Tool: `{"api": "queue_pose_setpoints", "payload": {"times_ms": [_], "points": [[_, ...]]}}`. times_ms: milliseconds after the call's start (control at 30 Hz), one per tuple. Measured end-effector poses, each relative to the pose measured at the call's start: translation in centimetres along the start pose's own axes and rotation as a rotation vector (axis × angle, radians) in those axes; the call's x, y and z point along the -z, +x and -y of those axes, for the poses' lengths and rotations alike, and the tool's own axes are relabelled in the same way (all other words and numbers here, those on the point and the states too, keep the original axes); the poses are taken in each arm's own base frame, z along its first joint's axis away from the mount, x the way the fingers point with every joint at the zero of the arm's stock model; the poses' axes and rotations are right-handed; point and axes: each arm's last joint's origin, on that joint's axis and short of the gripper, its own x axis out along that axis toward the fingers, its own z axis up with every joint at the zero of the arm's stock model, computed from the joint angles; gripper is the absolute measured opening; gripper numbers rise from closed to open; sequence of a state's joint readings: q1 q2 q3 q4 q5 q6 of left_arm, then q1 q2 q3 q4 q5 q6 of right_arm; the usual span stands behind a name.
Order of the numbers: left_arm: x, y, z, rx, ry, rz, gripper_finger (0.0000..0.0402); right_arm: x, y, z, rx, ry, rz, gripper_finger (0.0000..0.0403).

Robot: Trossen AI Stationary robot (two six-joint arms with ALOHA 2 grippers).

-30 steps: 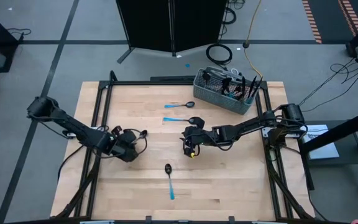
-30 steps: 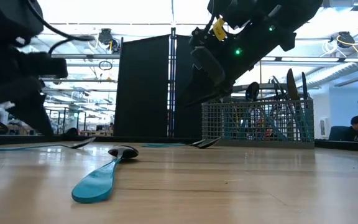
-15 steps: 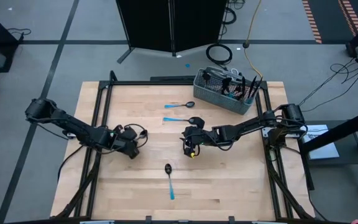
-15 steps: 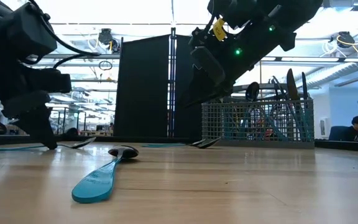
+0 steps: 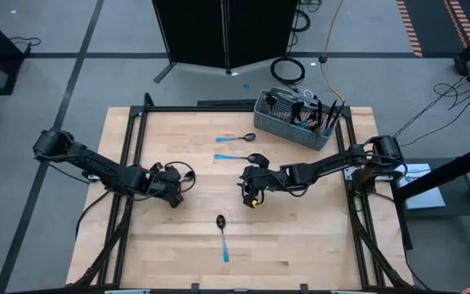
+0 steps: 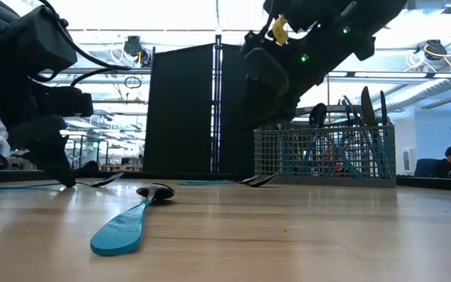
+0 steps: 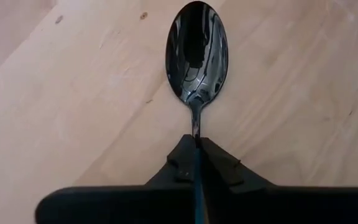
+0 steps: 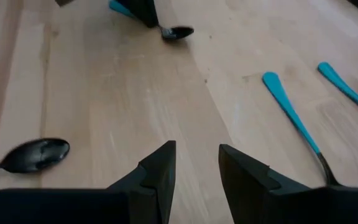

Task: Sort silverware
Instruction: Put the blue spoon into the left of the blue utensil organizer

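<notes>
The silverware is several spoons with dark bowls and light-blue handles. One spoon (image 7: pixel 196 50) lies left of the table's middle, with my left gripper (image 5: pixel 174 194) shut on it. My right gripper (image 5: pixel 251 194) hangs open above the table's middle, nothing between its fingers (image 8: pixel 194 165). A spoon (image 5: pixel 223 235) lies flat toward the near edge. Two more spoons (image 5: pixel 237 138) (image 5: pixel 237 157) lie flat beyond the right gripper. More dark pieces stand upright in the wire basket (image 5: pixel 296 118). My left gripper pinches the spoon's thin neck (image 7: pixel 196 132), just behind the bowl, between its two fingers. The fingers slant down from the table's left side, along the spoon. The bowl (image 7: pixel 196 50) and the blue handle (image 6: pixel 10 186) rest on the table.
The grey wire basket stands at the table's far right corner. A dark metal frame (image 5: pixel 129 131) borders the wooden top. Bare wood lies between the two grippers and along the near edge. People sit far off in the room behind (image 6: pixel 449 160).
My left gripper has sunk to the table and shifted a little toward the table's middle, ending with its fingertips at the spoon's neck. The spoons have kept their places.
</notes>
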State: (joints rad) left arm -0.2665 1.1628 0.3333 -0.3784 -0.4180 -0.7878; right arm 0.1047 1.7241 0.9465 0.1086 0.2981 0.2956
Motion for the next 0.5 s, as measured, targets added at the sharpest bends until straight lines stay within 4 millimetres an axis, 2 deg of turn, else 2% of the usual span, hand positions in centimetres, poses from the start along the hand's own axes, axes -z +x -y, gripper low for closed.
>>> {"api": "queue_pose_setpoints", "payload": {"times_ms": [100, 267, 500], "points": [[-0.9, -0.9, 0.4, 0.035, 0.020, 0.038, 0.0003, -0.5, -0.7, 0.0, -0.020, 0.025, 0.017, 0.0114], [-3.6, -3.5, 0.7, 0.133, 0.040, 0.188, 0.0001, -1.4, -1.7, 0.0, -0.036, 0.059, 0.055, 0.0114], [-7.8, -7.3, 0.1, 0.396, 0.129, 0.652, 0.0001, -3.1, -2.0, -0.4, -0.085, 0.090, 0.222, 0.0114]]}}
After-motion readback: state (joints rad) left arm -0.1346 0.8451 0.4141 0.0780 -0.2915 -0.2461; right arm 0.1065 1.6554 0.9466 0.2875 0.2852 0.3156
